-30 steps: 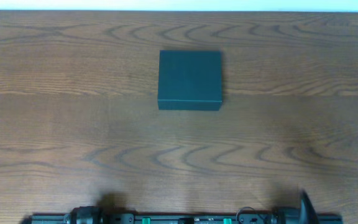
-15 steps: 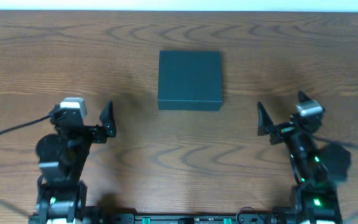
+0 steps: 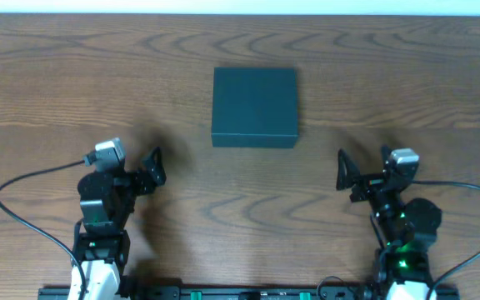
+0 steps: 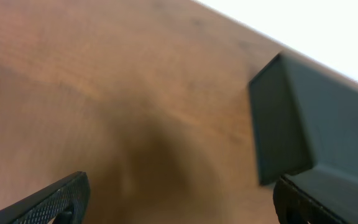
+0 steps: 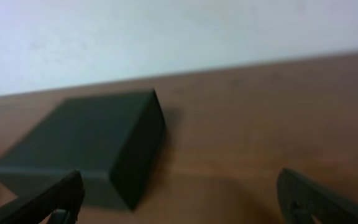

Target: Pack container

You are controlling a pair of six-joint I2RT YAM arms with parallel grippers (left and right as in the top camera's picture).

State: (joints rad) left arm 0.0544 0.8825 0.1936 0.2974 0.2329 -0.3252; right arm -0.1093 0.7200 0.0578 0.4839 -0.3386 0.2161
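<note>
The container (image 3: 254,107) is a dark teal square box. It lies shut on the wooden table, at centre and toward the far side. My left gripper (image 3: 129,171) hovers to its front left, open and empty. In the left wrist view (image 4: 179,194) the container (image 4: 328,118) shows at the right, beyond the right finger. My right gripper (image 3: 363,165) hovers to its front right, open and empty. In the right wrist view (image 5: 179,186) the container (image 5: 86,140) sits at the left, ahead of the fingers. Neither gripper touches it.
The brown wooden table (image 3: 73,83) ends in a white strip along the far side. Black cables (image 3: 23,196) loop from both arms near the front. The arm-base rail (image 3: 248,293) runs along the front edge. No snack items show.
A second ago both arms were almost out of view at the front edge. They have come up over the table, then shifted slightly inward and toward the front. The container has not moved.
</note>
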